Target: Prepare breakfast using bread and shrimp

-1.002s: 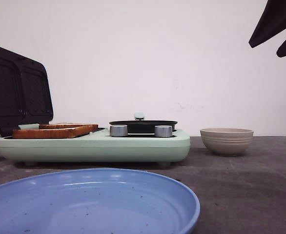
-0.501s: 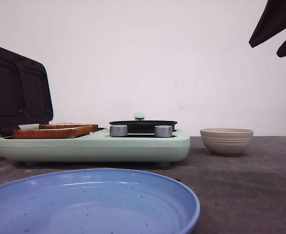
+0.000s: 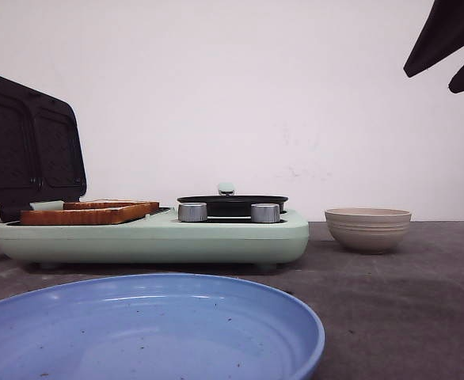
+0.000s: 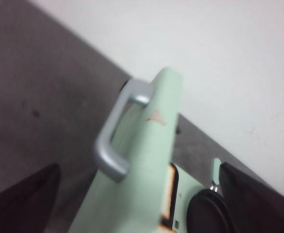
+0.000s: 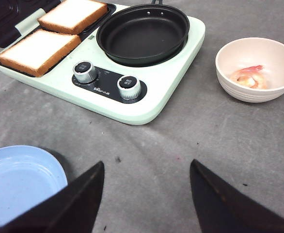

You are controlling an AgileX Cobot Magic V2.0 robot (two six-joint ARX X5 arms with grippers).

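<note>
Two slices of bread [image 5: 38, 51] [image 5: 73, 14] lie side by side on the open grill plate of the mint-green breakfast maker [image 5: 147, 104]; they also show in the front view [image 3: 85, 214]. The shrimp [image 5: 248, 76] lies in a beige bowl [image 5: 229, 82] to the right of the appliance. My right gripper [image 5: 147, 162] is open and empty, high above the table in front of the appliance, and shows at the front view's top right [image 3: 428, 83]. My left gripper [image 4: 139, 167] is open and empty behind the raised lid [image 4: 147, 160], its fingers either side of the silver handle [image 4: 115, 141].
An empty black pan [image 5: 143, 33] sits on the appliance's right half, behind two silver knobs [image 5: 85, 70] [image 5: 129, 86]. An empty blue plate [image 3: 153, 332] lies at the table's near left. The beige bowl [image 3: 367, 228] stands on grey table to the right.
</note>
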